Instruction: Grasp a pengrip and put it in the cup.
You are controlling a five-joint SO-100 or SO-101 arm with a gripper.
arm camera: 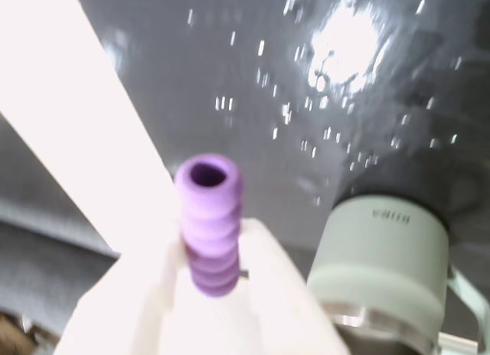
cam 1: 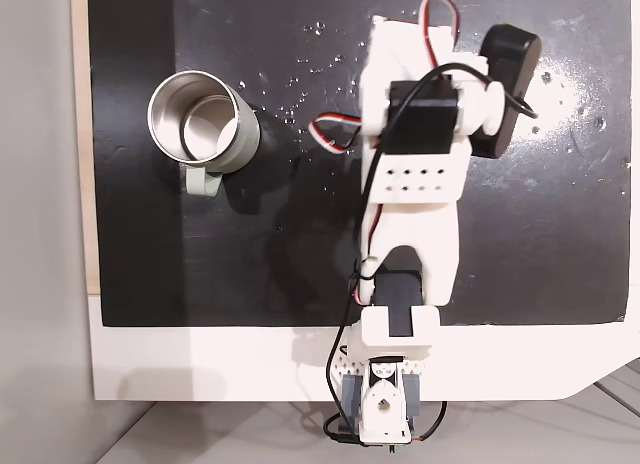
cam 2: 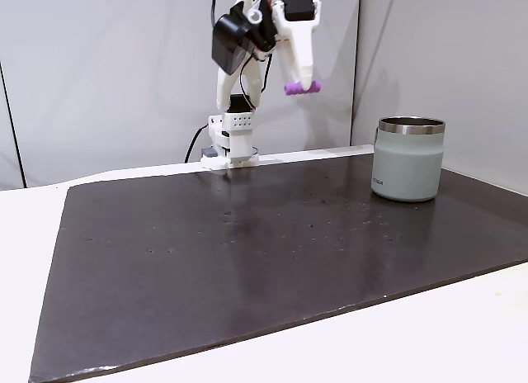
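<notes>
Clamping the purple pengrip (cam 2: 302, 87) high above the dark mat (cam 2: 247, 259), the gripper (cam 2: 303, 84) hangs left of the cup (cam 2: 407, 160).

White arm (cam 2: 247, 78) stands at the back edge of the dark mat (cam 2: 272, 259), base (cam 2: 229, 148) on the white desk (cam 2: 462, 333). Arm is folded high, claw (cam 2: 303, 84) pointing down, well above the mat. Claw is closed on the purple pengrip (cam 2: 302, 87), which lies roughly level across the fingertips. Black motor housing (cam 2: 229, 43) at upper left of the arm, cables running down to the base. Cup (cam 2: 407, 158) stands upright on the mat at right, pale body, silver rim, well apart from the claw and lower. Plain light wall (cam 2: 99, 78) behind.
</notes>
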